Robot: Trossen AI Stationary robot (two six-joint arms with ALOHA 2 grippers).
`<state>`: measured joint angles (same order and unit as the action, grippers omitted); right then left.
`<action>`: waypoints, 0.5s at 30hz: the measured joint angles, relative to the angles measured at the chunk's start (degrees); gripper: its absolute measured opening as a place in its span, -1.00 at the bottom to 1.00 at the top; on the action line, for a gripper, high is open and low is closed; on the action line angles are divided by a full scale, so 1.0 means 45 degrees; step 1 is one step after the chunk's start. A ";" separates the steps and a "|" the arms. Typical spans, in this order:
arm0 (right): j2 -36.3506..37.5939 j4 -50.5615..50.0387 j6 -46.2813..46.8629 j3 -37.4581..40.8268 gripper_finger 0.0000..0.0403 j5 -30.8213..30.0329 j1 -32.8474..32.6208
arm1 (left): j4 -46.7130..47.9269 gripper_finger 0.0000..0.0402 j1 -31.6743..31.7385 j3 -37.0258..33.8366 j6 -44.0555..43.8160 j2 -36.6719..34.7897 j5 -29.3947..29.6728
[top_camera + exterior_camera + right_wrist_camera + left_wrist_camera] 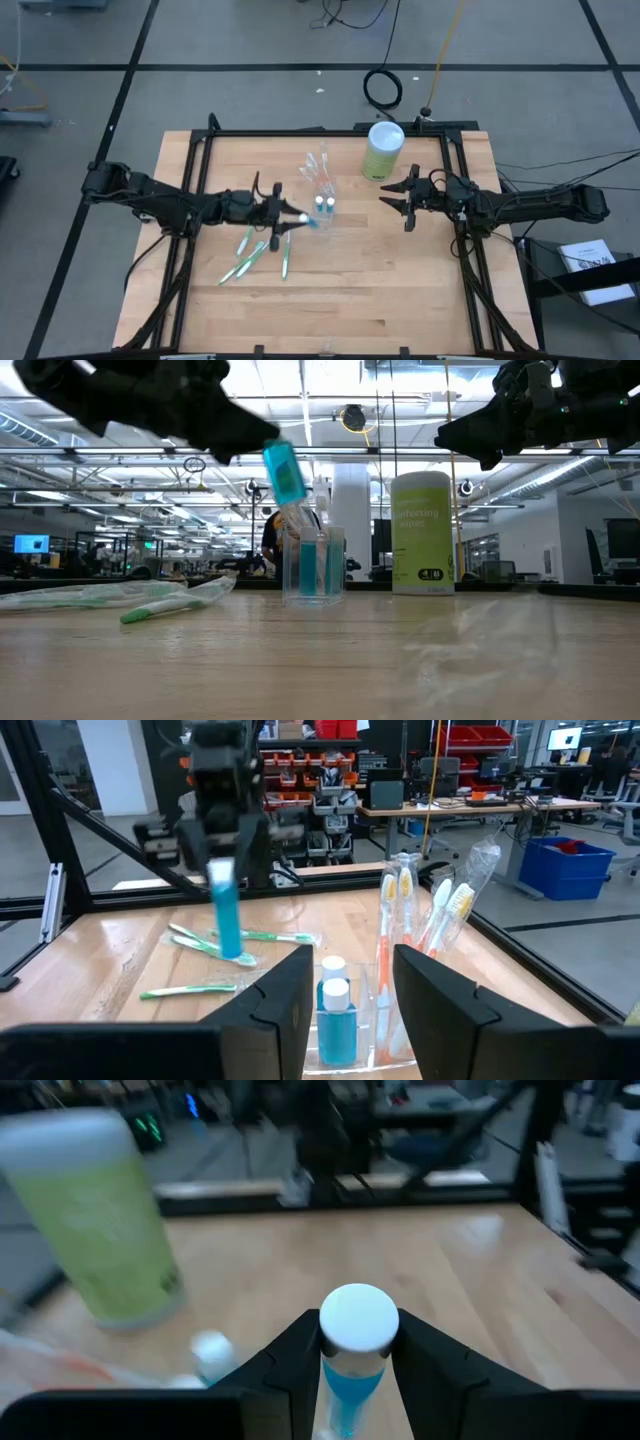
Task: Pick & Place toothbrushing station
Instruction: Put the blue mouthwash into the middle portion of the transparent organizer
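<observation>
My left gripper (296, 218) hangs above the table's middle, shut on a small blue tube (285, 472) with a white cap (358, 1318). Just right of it stands a clear plastic cup (323, 205) on its base, with two more capped blue tubes (335, 1010) and orange-white toothbrushes (398, 920) in it. Green-white toothbrushes (255, 255) lie flat on the wood below my left gripper. Right of the cup my right gripper (400, 200) hovers open, with nothing between its fingers. My left gripper pinches the tube's white cap end between its two fingers (290, 1355), with the blue body sticking out past the fingertips. The fingers come from the table's left, slanting a little downward. The tube is lifted clear of the table and tilted, with its free end lower, toward the cup.
A lime-green canister (383, 150) with a white lid stands behind the cup at the far right. A black frame (300, 133) runs along the table's edges. Bare wood lies toward the near edge.
</observation>
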<state>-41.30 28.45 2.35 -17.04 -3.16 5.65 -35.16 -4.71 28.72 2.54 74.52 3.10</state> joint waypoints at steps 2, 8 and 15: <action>-0.0005 0.0000 0.0000 0.0000 -0.36 0.0000 0.0001 | 0.0284 -0.41 0.0347 0.0548 0.0546 -0.0004 -0.0003; 0.0000 0.0005 0.0000 0.0000 -0.36 -0.0005 0.0000 | 0.2929 -0.41 0.1439 0.2446 0.2205 0.0143 -0.0010; -0.0005 0.0005 0.0000 0.0000 -0.36 -0.0005 -0.0001 | 0.3128 -0.41 0.2906 0.2941 0.2993 0.0142 -0.0203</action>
<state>-41.32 28.47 2.35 -17.04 -3.18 5.64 -21.09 8.37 41.95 16.01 75.16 2.19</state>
